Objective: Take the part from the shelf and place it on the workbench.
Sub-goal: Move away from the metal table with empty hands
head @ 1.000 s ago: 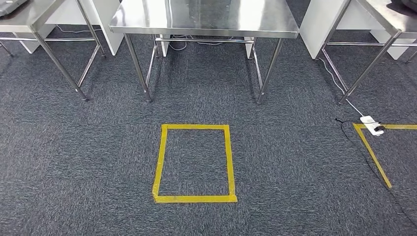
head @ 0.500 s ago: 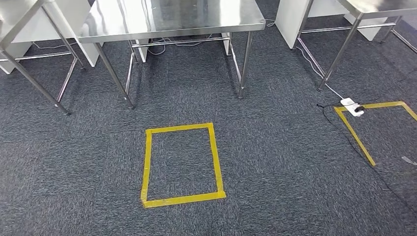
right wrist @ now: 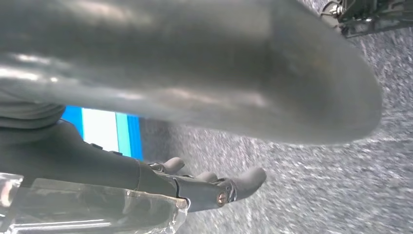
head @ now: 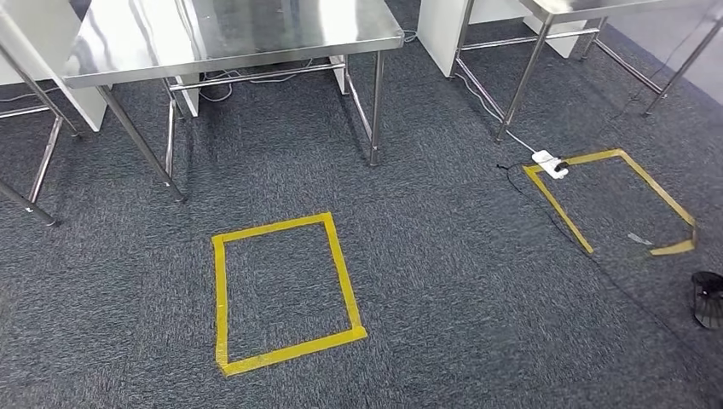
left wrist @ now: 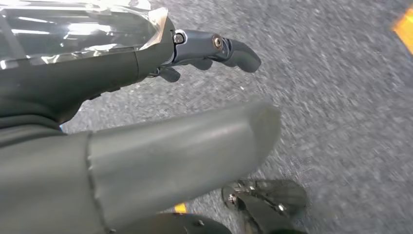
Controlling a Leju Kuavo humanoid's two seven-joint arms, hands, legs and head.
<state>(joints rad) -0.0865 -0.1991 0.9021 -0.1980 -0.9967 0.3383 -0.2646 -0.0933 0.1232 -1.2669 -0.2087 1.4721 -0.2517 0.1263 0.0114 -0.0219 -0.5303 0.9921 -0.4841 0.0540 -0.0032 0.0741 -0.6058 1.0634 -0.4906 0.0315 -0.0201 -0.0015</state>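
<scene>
The head view looks down on dark grey carpet point(head: 443, 281) with two yellow tape rectangles on it: a complete one point(head: 281, 290) in front of the middle steel desk point(head: 230, 38), and a second one point(head: 610, 200) well to the right of the first, its near corner broken. Three steel desks can be counted: the middle one, the legs of another point(head: 34, 145) left of it, and a third point(head: 588, 8) to its right, at the far edge. A white power strip point(head: 550, 162) lies at the far corner of the second tape rectangle, with a white cable running from it toward the right desk and a thin black cable trailing over the carpet. A dark round object point(head: 708, 298) sits at the right edge, near that rectangle; what it is cannot be told. The two wrist views show what the head view lacks: the left hand point(left wrist: 160, 122), with its thick grey thumb and darker fingers point(left wrist: 229, 48) extended and apart over blurred carpet, holding nothing, and the right hand point(right wrist: 204, 146) likewise, thumb stretched out, dark fingers point(right wrist: 243, 183) spread and empty, with a blue and white panel point(right wrist: 104, 131) behind it. No desk top carries a part, so its place and heading cannot be told.
</scene>
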